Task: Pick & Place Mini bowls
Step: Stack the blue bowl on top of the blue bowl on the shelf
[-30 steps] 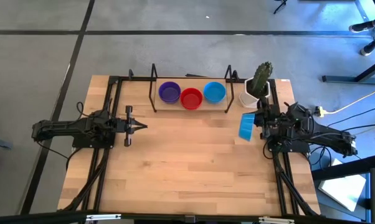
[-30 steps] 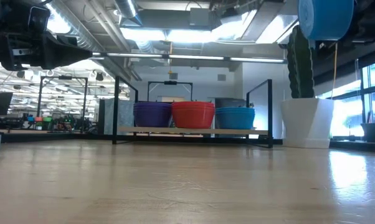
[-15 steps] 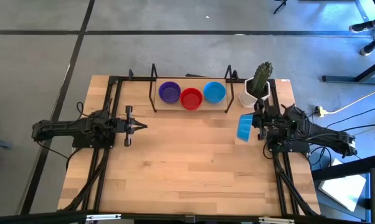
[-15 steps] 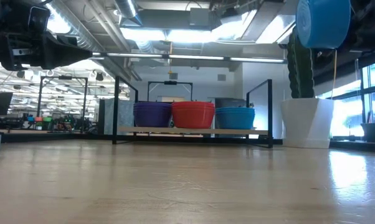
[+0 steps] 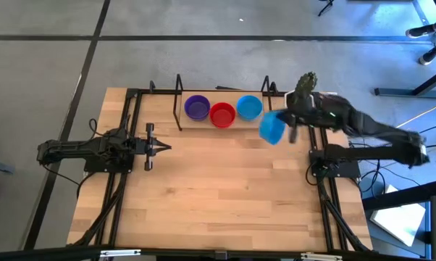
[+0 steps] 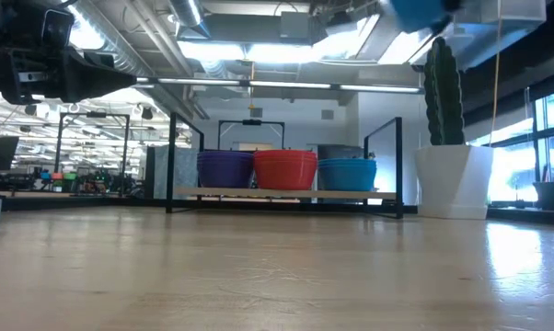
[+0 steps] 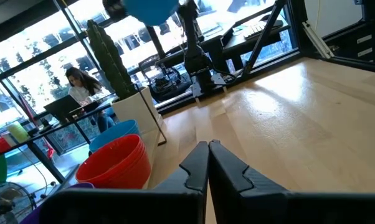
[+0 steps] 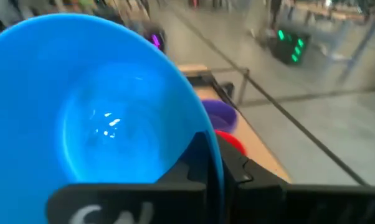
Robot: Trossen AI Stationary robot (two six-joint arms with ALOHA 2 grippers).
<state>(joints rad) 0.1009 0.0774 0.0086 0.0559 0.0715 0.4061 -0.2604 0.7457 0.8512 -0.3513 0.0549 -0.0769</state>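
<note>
Risk: light blue bowl [image 5: 271, 128] is pinched by one spot of its rim only, tilted on edge and carried high; a slip or swing out of the grip is judged likely if the arm is moved fast. Cause: thin smooth plastic rim, small contact.
Risk 2: cactus pot [image 5: 291, 112] stands just beside the carry path at approx 2 o'clock of the table [image 5: 218, 196]; it could be knocked by the forearm.
Risk 3: rack posts [image 5: 267, 98] stand near the blue stack [image 5: 249, 107]; a tilted bowl could be caught on a post or set down askew, not nested.
Right gripper [image 5: 284, 125]: clamped on the rim of the light blue bowl, held in the air, just right of the blue stack, approx 1 o'clock.
Left gripper [image 5: 162, 147]: fingers together, nothing held, parked approx 9 o'clock, well apart from the bowls.
Bowl held: round, shallow, glossy solid light blue; inside is seen from the right wrist view [image 8: 106, 118], w/ light glints; opening is turned sideways.
Other bowls: three stacks on the rack at 12 o'clock, purple stack [image 5: 197, 107], red stack [image 5: 222, 114], blue stack, side by side, touching or nearly so.
Step (judged): bowl is being taken toward the rack; not yet placed.
</note>
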